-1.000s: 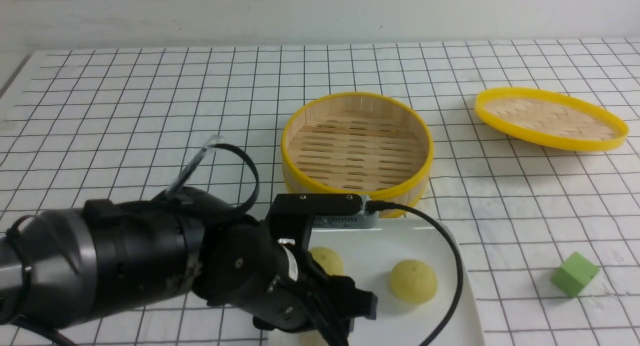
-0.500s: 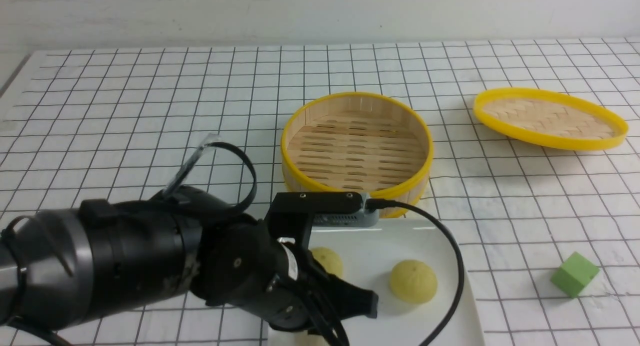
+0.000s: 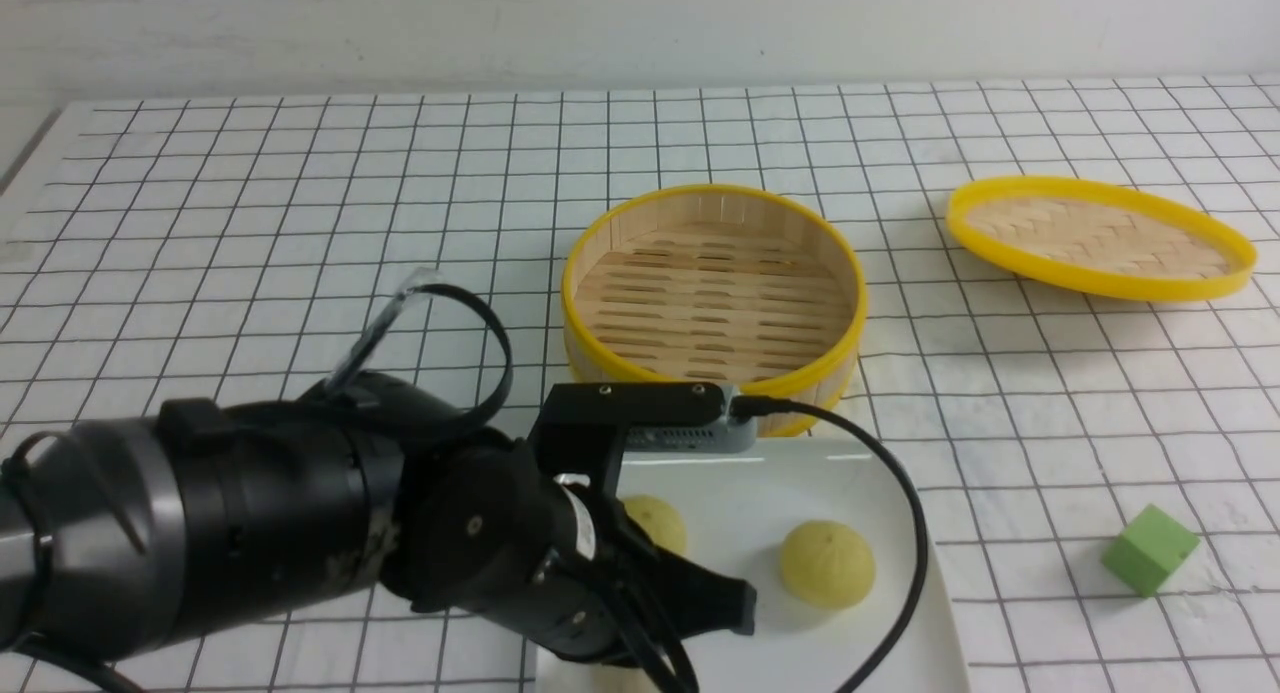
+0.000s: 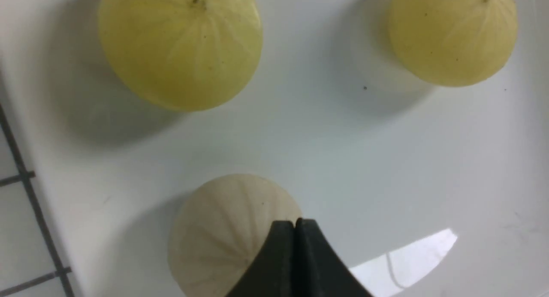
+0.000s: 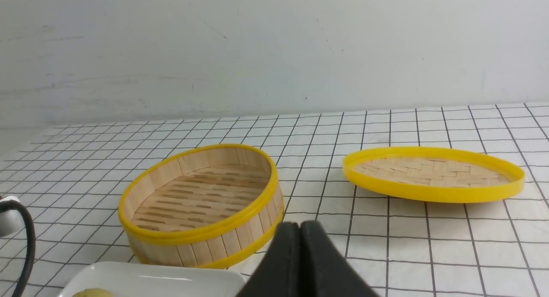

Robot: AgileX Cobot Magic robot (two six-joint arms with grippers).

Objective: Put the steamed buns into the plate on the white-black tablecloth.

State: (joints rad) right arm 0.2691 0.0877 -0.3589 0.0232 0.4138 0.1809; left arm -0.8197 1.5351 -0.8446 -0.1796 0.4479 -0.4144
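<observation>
The white plate (image 3: 870, 471) lies on the white-black tablecloth (image 3: 300, 223) at the near middle. Two pale yellow-green buns (image 3: 826, 563) (image 3: 658, 519) sit in it. They also show in the left wrist view (image 4: 180, 48) (image 4: 452, 35). A beige-grey bun (image 4: 223, 232) lies on the plate (image 4: 386, 160) right under my left gripper (image 4: 295, 223). That gripper is shut, its fingers pressed together, with nothing between them. My left arm (image 3: 300, 533) hangs over the plate's near left part. My right gripper (image 5: 300, 224) is shut and empty, high over the cloth.
A round yellow-rimmed bamboo steamer basket (image 3: 712, 293) stands empty just behind the plate. Its flat woven lid (image 3: 1100, 238) lies at the far right. A green cube (image 3: 1148, 549) sits on the cloth at the near right. A black cable (image 3: 905, 533) arcs over the plate.
My left arm has stayed still over the plate. The buns, basket and lid have not moved.
</observation>
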